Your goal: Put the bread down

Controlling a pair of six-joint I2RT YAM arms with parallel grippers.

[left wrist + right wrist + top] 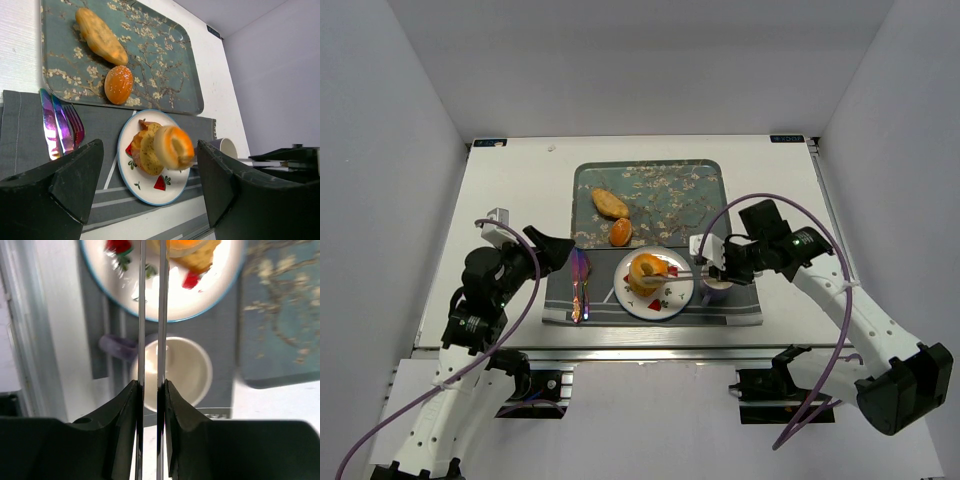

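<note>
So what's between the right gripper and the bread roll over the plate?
Only the metal tongs, clamped in the right gripper and reaching to the bread roll, with a mug beneath them. The right wrist view shows it best.

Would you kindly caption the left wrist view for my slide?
Tongs hold a round bun above the plate; tray and cutlery beyond.

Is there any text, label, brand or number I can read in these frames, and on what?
None can be read.
Left dark tag, at the far corner of the table: too small to read.
Right dark tag, at the opposite far corner: too small to read.
Tray, plate, cup: pattern only, no writing.
</note>
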